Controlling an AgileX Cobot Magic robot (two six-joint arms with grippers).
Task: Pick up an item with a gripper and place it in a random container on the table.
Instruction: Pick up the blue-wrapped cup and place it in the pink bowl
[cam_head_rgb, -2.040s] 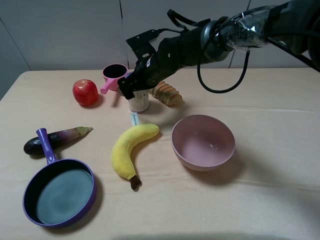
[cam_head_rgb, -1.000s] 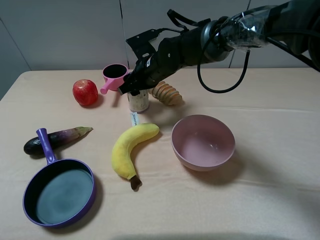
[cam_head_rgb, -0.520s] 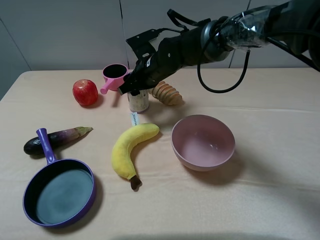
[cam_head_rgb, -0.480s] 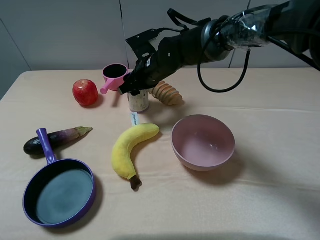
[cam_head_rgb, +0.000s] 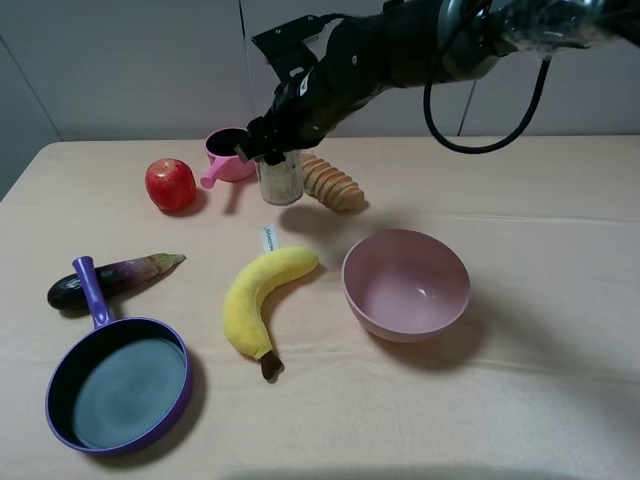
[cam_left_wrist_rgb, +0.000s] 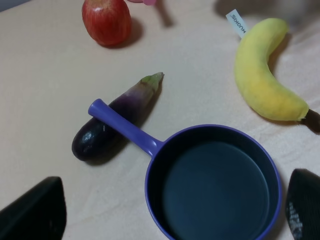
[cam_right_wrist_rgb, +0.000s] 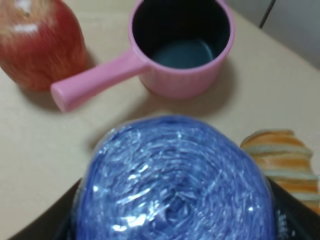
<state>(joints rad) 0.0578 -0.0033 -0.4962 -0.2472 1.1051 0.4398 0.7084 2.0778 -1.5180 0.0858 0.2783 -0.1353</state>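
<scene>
My right gripper (cam_head_rgb: 272, 152) is shut on the item, a small canister (cam_head_rgb: 281, 180) with a beige label, and holds it a little above the table at the back, between the pink pot and the bread. The right wrist view shows its purple foil top (cam_right_wrist_rgb: 172, 177) filling the space between the black fingers (cam_right_wrist_rgb: 294, 216). The container, a wide pale pink bowl (cam_head_rgb: 406, 285), sits to the front right of the canister. My left gripper (cam_left_wrist_rgb: 170, 217) is open and empty above the purple frying pan; it does not show in the exterior view.
A red apple (cam_head_rgb: 171, 184) and a small pink handled pot (cam_head_rgb: 229, 152) stand left of the canister. A ridged bread loaf (cam_head_rgb: 334, 185) lies right of it. A banana (cam_head_rgb: 262, 294), an eggplant (cam_head_rgb: 112, 277) and a purple frying pan (cam_head_rgb: 120, 383) lie in front.
My right arm has risen and moved slightly back, lifting the canister off the table. The other objects have not moved.
</scene>
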